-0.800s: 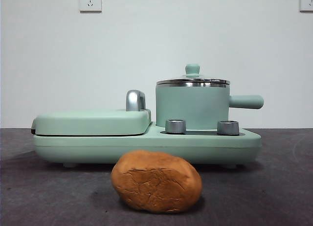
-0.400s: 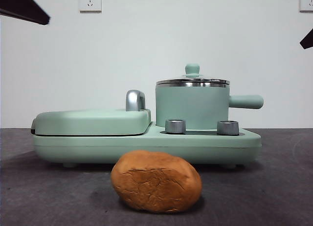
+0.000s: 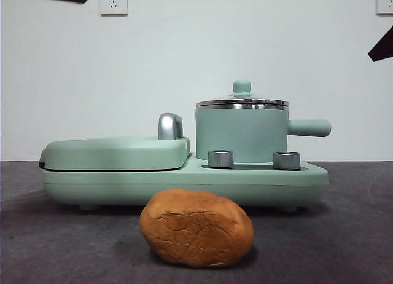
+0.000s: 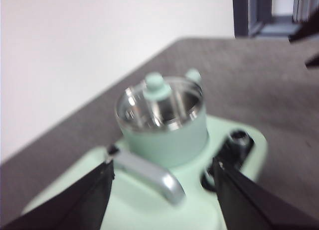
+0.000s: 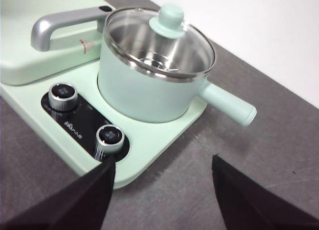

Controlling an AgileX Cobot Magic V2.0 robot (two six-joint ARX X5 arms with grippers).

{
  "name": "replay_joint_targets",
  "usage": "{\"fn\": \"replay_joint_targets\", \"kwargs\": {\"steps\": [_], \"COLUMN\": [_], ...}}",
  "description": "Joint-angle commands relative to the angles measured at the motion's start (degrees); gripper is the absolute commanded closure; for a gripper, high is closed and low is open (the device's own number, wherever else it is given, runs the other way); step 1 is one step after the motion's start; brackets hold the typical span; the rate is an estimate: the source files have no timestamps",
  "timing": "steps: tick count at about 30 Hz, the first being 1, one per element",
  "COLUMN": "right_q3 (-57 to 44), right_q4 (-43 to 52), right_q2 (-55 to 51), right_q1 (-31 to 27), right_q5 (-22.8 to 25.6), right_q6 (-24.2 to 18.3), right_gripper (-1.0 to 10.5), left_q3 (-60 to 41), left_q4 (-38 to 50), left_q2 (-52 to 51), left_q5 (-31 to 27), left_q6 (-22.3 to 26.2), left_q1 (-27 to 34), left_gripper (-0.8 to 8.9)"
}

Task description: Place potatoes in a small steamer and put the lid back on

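The orange-brown potato (image 3: 196,227) lies on the dark table in front of the appliance. The mint-green small steamer (image 3: 241,133) stands on the right of the base, its stubby handle pointing right. The glass lid (image 3: 242,102) with its green knob sits on it. My left gripper (image 4: 162,168) is open and empty, high above the grill side, looking toward the steamer (image 4: 164,135) and lid (image 4: 159,103). My right gripper (image 5: 162,163) is open and empty, above the table near the steamer (image 5: 144,90) and lid (image 5: 164,41). Both show only as black tips in the front view.
A flat mint-green grill cover (image 3: 116,152) with a chrome handle (image 3: 170,125) fills the left of the base. Two steel knobs (image 3: 220,158) sit on the base in front of the steamer. A white wall stands behind.
Both arms have come into the front view as black tips at the top corners. The left tip has since risen to the top edge. The potato, steamer and lid have not moved.
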Motion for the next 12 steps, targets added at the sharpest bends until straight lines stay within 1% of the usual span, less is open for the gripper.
{"fn": "replay_joint_targets", "kwargs": {"steps": [1,3,6,9,12], "right_q3": [1.0,1.0,1.0,1.0,1.0], "right_q4": [1.1,1.6,2.7,3.5,3.5], "right_q2": [0.2,0.2,0.2,0.2,0.2], "right_q1": [0.3,0.2,0.3,0.3,0.3], "right_q5": [0.0,-0.2,-0.2,-0.2,-0.2], "right_q6": [1.6,1.6,1.6,1.6,2.0], "right_gripper": [6.4,6.4,6.4,6.4,6.4], "left_q3": [1.1,1.2,2.4,5.3,9.5], "left_q4": [7.3,12.7,17.9,19.7,20.0], "left_q2": [3.2,6.4,12.0,17.8,24.2], "left_q5": [-2.1,-3.3,-4.7,-5.9,-9.4], "left_q6": [-4.4,-6.9,-8.9,-8.9,-8.9], "left_q1": [-1.8,-3.3,-5.3,-7.2,-9.2], "left_gripper": [5.14,5.14,5.14,5.15,5.14]}}
